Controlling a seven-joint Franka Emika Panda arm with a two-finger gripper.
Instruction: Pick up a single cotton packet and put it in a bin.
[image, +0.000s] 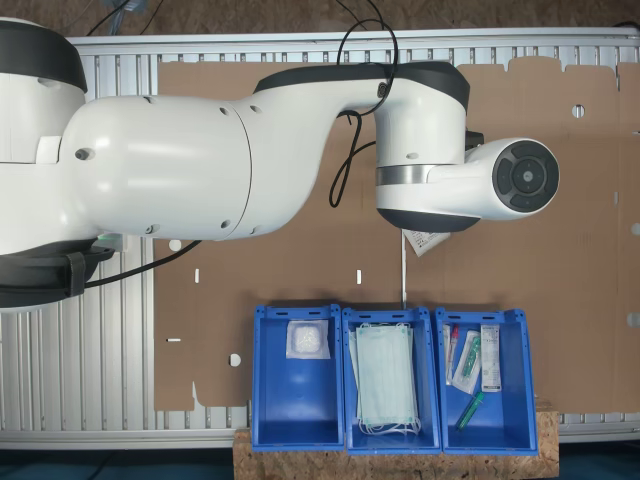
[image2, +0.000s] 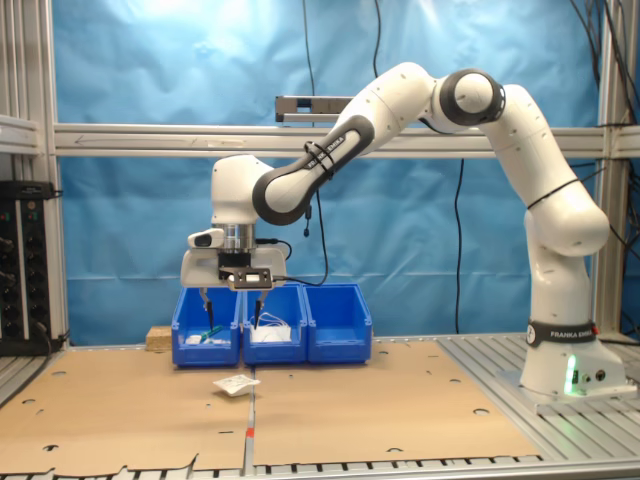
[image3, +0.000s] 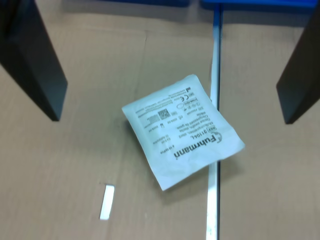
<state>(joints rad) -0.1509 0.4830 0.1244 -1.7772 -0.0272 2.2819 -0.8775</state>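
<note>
Above the cardboard-covered counter (image2: 400, 400), the hand (image2: 232, 312) is held with fingers spread wide over the cotton packet (image3: 182, 130) (lying flat across a seam, nearer than the blue bins (image2: 270, 325)), apparently lined up for a downward grasp.

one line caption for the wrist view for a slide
Open claw hovers above a white cotton packet lying on the cardboard, straddling a seam.
</note>
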